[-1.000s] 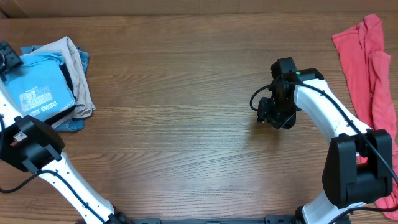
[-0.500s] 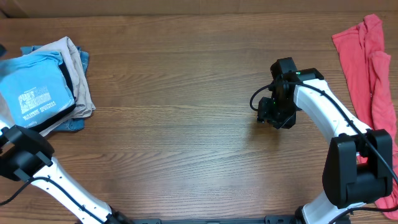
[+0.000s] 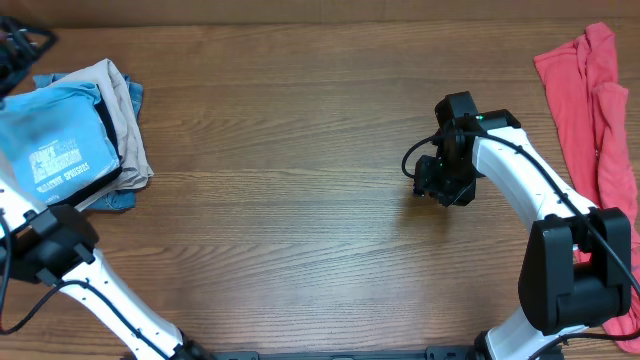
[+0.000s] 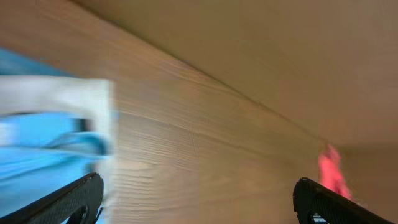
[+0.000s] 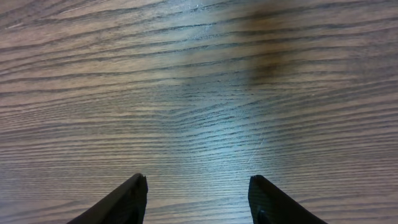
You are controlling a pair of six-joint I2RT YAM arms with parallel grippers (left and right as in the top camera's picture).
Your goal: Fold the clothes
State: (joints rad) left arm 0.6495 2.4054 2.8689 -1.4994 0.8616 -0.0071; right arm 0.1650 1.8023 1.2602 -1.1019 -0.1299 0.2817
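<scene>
A stack of folded clothes (image 3: 75,135) lies at the table's left, a light blue printed shirt (image 3: 55,150) on top of beige and blue ones. The blue shirt shows blurred in the left wrist view (image 4: 43,149). A crumpled red garment (image 3: 590,110) lies at the right edge and shows as a red patch in the left wrist view (image 4: 333,171). My left gripper (image 3: 22,45) is at the far left corner, beyond the stack, open and empty (image 4: 196,199). My right gripper (image 3: 437,185) hovers over bare wood right of centre, open and empty (image 5: 198,199).
The wooden table (image 3: 290,200) spans the whole view, with a tan wall (image 4: 249,43) behind its far edge. The right arm (image 3: 520,190) reaches in from the lower right, the left arm (image 3: 60,260) from the lower left.
My left gripper has lifted off the blue shirt and swung to the far left corner. The blue shirt lies on top of the stack. The right arm has not moved.
</scene>
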